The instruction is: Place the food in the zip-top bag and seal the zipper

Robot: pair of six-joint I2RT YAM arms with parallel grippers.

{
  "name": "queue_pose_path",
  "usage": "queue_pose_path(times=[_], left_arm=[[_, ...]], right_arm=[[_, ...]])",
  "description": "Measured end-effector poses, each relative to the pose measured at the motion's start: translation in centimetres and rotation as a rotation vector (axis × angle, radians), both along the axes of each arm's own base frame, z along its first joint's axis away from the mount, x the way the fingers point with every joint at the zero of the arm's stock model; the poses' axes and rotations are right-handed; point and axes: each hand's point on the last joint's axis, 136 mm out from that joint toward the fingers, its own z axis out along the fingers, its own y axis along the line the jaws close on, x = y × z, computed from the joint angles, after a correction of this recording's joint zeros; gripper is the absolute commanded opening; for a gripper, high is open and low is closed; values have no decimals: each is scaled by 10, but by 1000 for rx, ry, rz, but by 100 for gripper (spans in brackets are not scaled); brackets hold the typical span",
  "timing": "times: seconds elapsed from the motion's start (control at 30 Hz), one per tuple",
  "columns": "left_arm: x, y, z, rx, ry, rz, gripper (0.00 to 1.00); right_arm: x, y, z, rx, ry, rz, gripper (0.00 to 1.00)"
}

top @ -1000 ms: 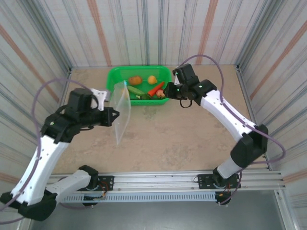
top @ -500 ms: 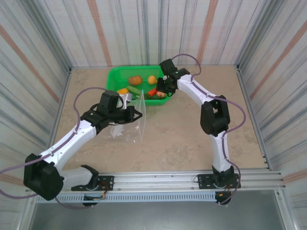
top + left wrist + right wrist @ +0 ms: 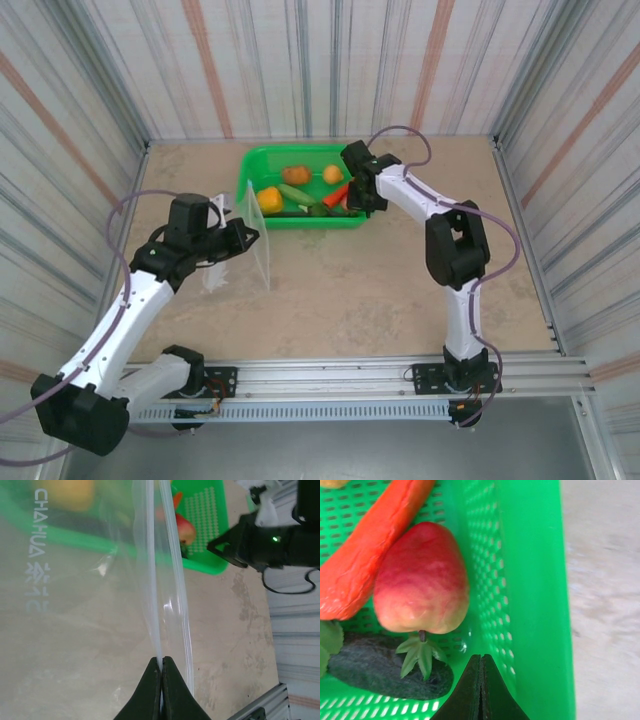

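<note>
The zip-top bag [image 3: 258,235] is held upright at 7 o'clock from the green basket [image 3: 300,151], with the left jaws clamped on its zipper [image 3: 151,580] so food can be dropped in, while the right jaws are pressed together, empty, beside the red apple [image 3: 421,579].

The clear thin plastic zip-top bag [image 3: 75,595] is shining glossy, its film catching light along soft creases, and its pale narrow zipper strip [image 3: 151,580] is looking smooth and milky. The green perforated plastic basket [image 3: 530,580] is gleaming, slick. Inside it, the red toy apple [image 3: 420,580] is showing a smooth satin skin, the orange-red toy chili [image 3: 365,550] a faintly pitted matt one, the dark toy vegetable [image 3: 375,672] a grainy one. The beige mottled tabletop [image 3: 380,280] is looking matt and stone-like.
</note>
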Motion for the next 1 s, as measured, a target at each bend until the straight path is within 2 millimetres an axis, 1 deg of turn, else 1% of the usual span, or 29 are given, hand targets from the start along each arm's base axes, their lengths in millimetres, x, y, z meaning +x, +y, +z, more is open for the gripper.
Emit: queue_pose_path(times=[0.1, 0.13, 0.2, 0.23, 0.27, 0.3, 0.37, 0.4, 0.47, 0.6, 0.67, 0.7, 0.77, 0.87, 0.93, 1.0], left_arm=[[-3, 3, -7, 12, 22, 2, 0], [-4, 3, -8, 16, 26, -1, 0], [-5, 4, -9, 22, 30, -4, 0], [-5, 4, -10, 28, 33, -6, 0], [-6, 4, -11, 32, 34, -8, 0], [-6, 5, -12, 37, 35, -11, 0], [-6, 5, -14, 44, 44, -15, 0], [-6, 4, -14, 47, 47, -17, 0], [-5, 4, -16, 46, 53, -19, 0], [-4, 2, -19, 44, 67, -25, 0], [-3, 1, -20, 43, 71, -28, 0], [-3, 1, -20, 43, 73, -28, 0], [-3, 2, -20, 42, 73, -26, 0], [-2, 4, -20, 41, 73, -20, 0], [-2, 5, -20, 41, 74, -16, 0], [0, 7, -20, 40, 74, -8, 0]], right_arm=[[-7, -37, 1, -57, -13, -43, 0], [-11, -51, 2, -73, -14, -60, 2], [-18, -70, 5, -87, -13, -77, 6], [-19, -76, 8, -85, -17, -81, 10], [-18, -77, 12, -79, -26, -74, 11], [-17, -74, 18, -59, -40, -59, 12], [-15, -58, 27, -18, -60, -11, 19], [-14, -46, 31, 4, -68, 20, 23], [-15, -18, 39, 49, -82, 94, 27], [-17, 39, 52, 134, -92, 229, 26], [-17, 56, 49, 157, -81, 264, 24], [-18, 61, 45, 160, -70, 272, 24], [-23, 62, 33, 159, -30, 277, 24], [-39, 53, 12, 140, 34, 271, 24], [-56, 44, -3, 124, 82, 269, 23], [-72, 33, -12, 111, 116, 264, 23]])
